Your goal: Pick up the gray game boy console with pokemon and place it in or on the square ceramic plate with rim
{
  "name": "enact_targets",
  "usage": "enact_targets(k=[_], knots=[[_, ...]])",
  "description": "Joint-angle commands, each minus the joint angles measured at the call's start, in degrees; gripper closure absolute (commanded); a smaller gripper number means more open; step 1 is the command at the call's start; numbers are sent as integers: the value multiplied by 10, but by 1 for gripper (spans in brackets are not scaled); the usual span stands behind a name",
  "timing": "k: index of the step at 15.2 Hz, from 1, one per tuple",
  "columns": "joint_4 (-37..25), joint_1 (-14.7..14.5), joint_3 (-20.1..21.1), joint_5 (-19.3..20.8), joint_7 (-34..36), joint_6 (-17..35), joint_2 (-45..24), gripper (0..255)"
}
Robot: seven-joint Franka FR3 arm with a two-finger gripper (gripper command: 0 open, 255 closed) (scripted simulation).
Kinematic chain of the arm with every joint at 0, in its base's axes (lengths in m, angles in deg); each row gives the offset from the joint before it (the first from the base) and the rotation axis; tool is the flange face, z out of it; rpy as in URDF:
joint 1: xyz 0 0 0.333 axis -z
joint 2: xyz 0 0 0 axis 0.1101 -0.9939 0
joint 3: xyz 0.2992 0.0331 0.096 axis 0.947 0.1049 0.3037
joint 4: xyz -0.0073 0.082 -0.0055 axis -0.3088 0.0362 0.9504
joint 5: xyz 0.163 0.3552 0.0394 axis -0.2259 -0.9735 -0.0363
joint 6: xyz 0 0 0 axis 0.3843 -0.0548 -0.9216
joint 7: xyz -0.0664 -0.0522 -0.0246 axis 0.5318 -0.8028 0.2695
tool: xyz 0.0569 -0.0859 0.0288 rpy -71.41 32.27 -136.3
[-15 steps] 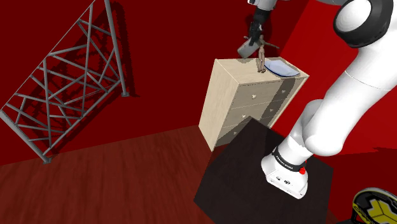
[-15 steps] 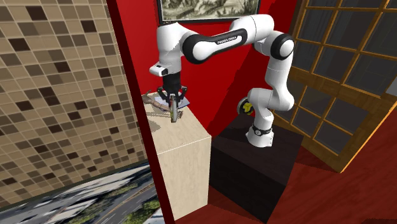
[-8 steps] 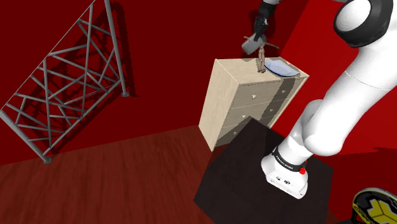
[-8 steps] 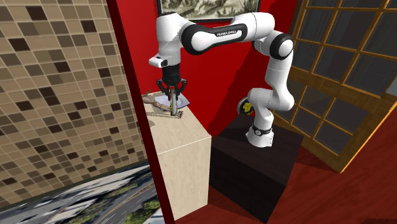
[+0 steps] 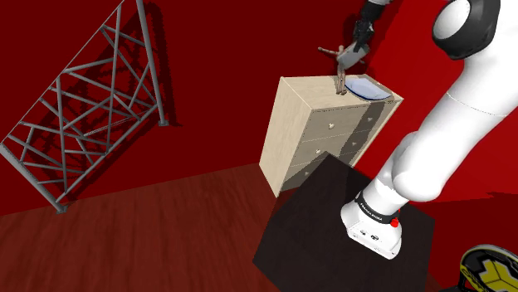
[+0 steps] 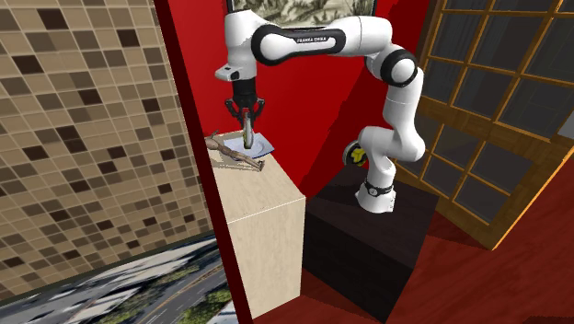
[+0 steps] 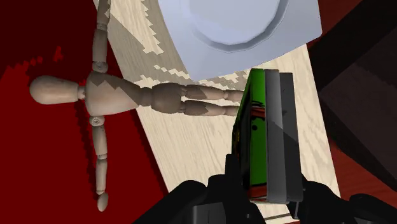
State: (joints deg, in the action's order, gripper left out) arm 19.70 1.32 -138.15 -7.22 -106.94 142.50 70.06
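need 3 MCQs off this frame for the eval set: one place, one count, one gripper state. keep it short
1. Where does the mannequin lie?
A. on the dresser, beside the plate
B. on the plate
C. on the floor

2. How many things rest on the dresser?
A. one
B. two
C. four

3. The gripper is:
A. open
B. shut on nothing
C. shut on the console

Answers:
1 A, its body and legs lie on the wooden top next to the plate's edge.
2 B, just the mannequin and the plate.
3 C, the fingers clasp the console, which hangs above the dresser.
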Motion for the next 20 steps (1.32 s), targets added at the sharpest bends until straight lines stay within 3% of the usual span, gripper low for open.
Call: enact_targets(k=[1,7,11,20], knots=[[-16,20,-16,-14,-36,-8,-16,255],[-84,104,-53,-75,-149,-42,-85,255],[-158,198,-60,-135,-230,-79,-152,255],[-56,161,-62,-110,-222,4,-123,255]])
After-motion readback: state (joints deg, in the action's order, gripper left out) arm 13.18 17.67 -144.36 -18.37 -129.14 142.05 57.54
